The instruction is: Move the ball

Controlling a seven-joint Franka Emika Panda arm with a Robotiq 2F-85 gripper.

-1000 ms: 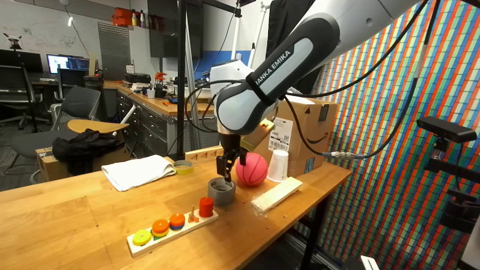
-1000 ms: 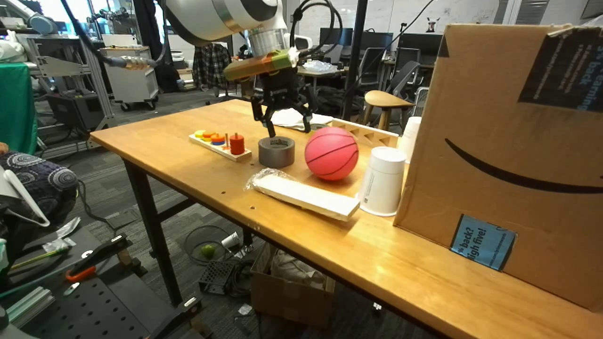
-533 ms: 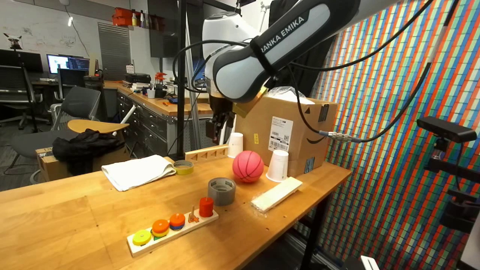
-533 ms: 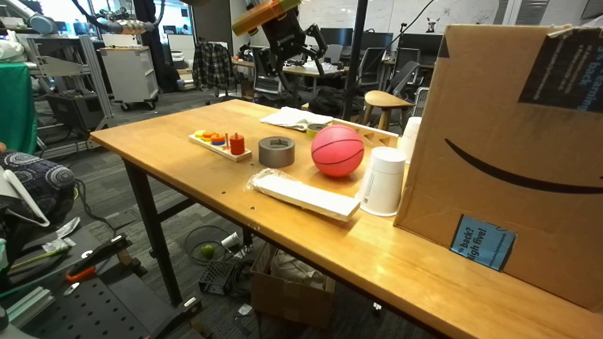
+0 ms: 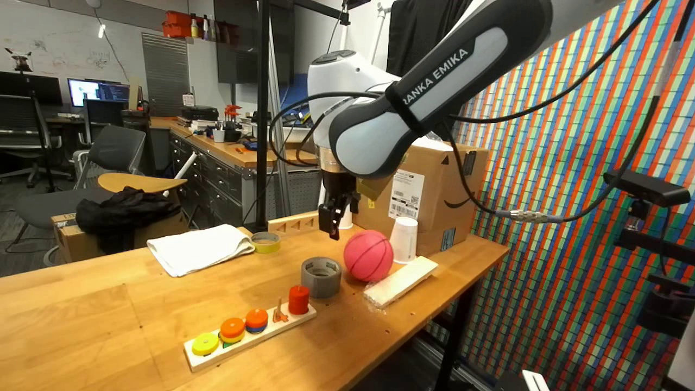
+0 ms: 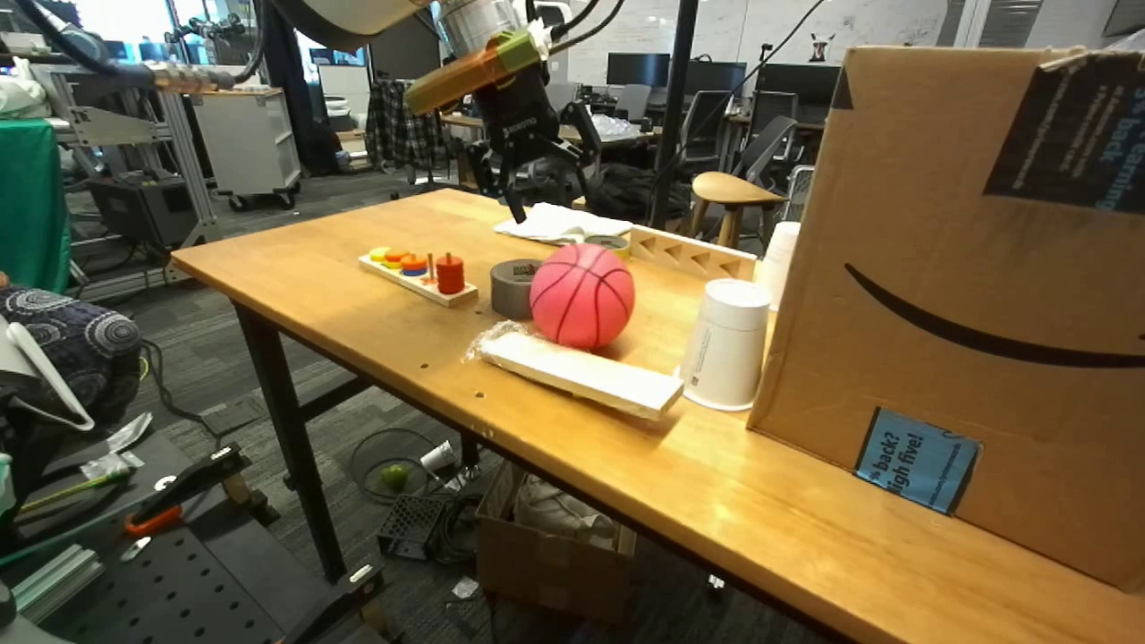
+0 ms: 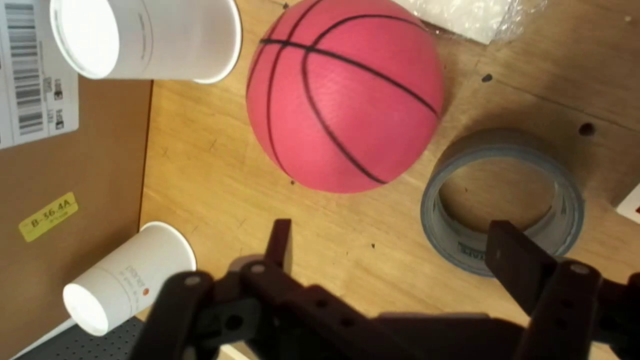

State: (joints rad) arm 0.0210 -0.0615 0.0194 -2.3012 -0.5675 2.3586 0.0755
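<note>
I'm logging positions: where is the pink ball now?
In both exterior views, the ball sits right of the grey tape roll, close beside the pale bar; in the wrist view, upper centre.

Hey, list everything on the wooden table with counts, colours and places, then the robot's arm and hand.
ball: 1, pinkish red, beside grey tape
grey tape: 1, grey, between ball and stacker
stacker: 1, pale wood with coloured rings, by grey tape
plank: 1, pale, near ball
cups: 2, white, upside down beside box
box: 1, brown, beside cups
cloth: 1, white, beside yellow tape
yellow tape: 1, yellow, between cloth and notched rail
notched rail: 1, wooden, by yellow tape
arm: 1, white, grey and black, above table
hand: 1, black, open above table
</note>
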